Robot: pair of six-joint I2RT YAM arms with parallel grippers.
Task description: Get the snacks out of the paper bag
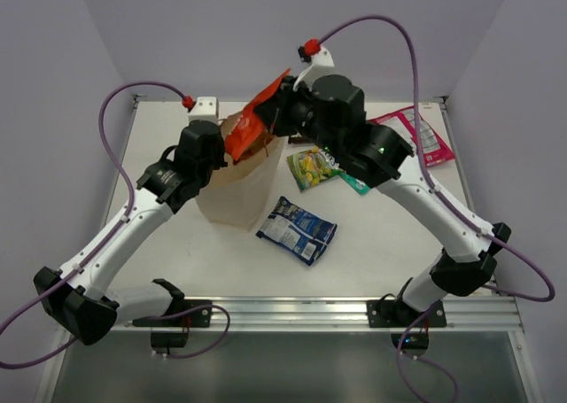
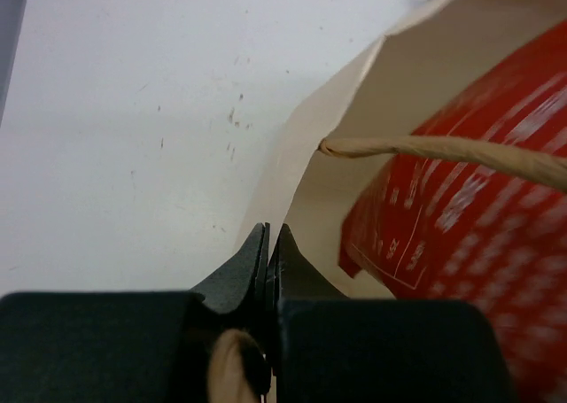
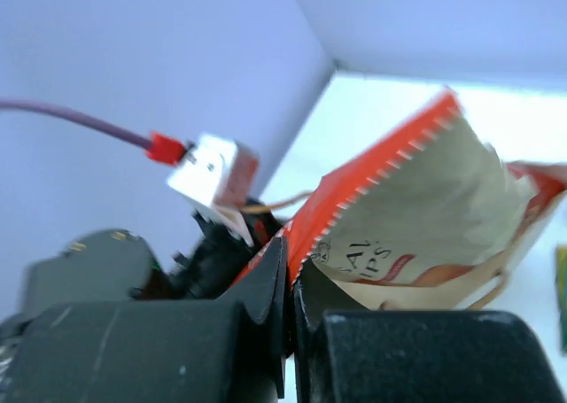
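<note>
Though crowded by arms, offers a white table [image 1: 177,252] with an upright paper bag [image 1: 235,195] left of centre. Pinches the bag's rim in the clenched left gripper [image 2: 268,242]. Clamps the orange-red packet [image 1: 252,124] in the right gripper [image 3: 290,254], lower end at the bag's mouth. Right of the bag, lying flat: blue-and-white packet [image 1: 297,230], pink-and-white packet [image 1: 425,135], yellow-green packet [image 1: 310,166], teal-green packet [image 1: 356,183].

Left end effector [image 2: 268,244] pinching paper bag [image 2: 425,75] rim, orange-red packet [image 2: 478,244] inside

"AL" and "IPS" on orange-red packet [image 3: 416,213]
</note>
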